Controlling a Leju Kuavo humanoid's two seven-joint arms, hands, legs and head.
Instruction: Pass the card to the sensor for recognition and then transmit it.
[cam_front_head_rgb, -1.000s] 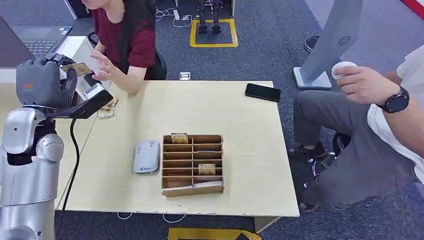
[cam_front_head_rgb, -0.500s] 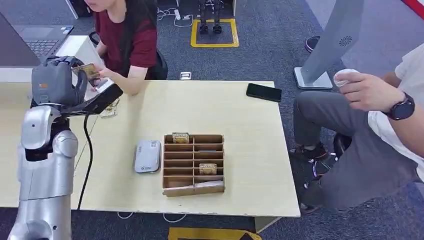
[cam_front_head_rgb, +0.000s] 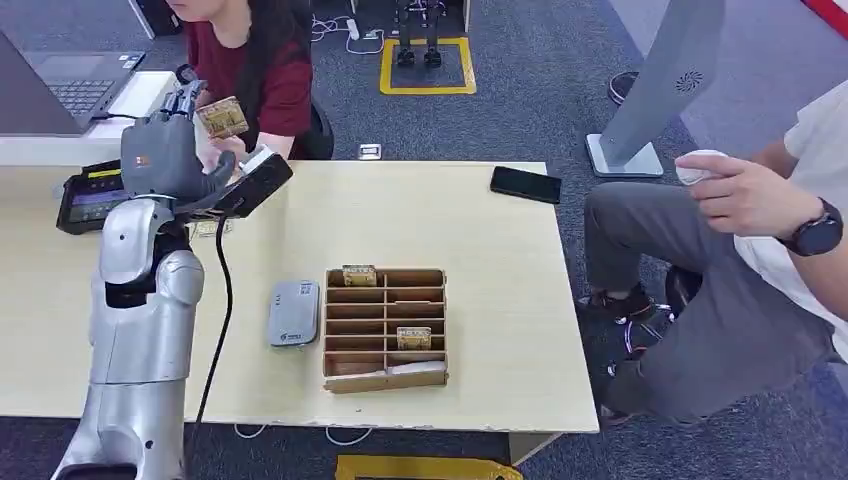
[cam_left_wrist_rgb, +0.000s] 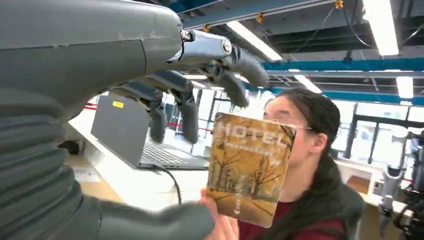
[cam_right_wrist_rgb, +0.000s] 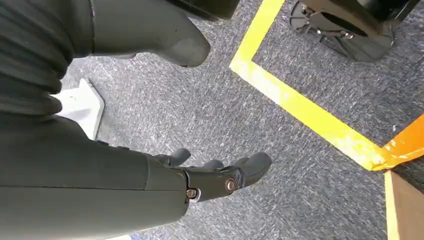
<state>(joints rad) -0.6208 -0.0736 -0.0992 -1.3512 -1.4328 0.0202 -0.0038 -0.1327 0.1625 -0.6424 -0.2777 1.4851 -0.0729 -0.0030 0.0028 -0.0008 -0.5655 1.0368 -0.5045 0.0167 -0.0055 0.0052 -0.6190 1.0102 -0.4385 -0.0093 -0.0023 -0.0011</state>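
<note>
We see the left hand (cam_front_head_rgb: 165, 150) raised at ten o'clock over the table (cam_front_head_rgb: 480, 250). Its fingers (cam_left_wrist_rgb: 235, 70) are spread apart and off the card (cam_front_head_rgb: 222, 117), which a person's hand (cam_left_wrist_rgb: 220, 222) holds upright by its lower edge just beyond the fingertips. The right hand (cam_right_wrist_rgb: 200, 175) hangs over the carpet, fingers loosely apart, holding nothing. The sensor (cam_front_head_rgb: 293, 313) lies at the table's centre, just at nine o'clock of the tray (cam_front_head_rgb: 385, 325).
</note>
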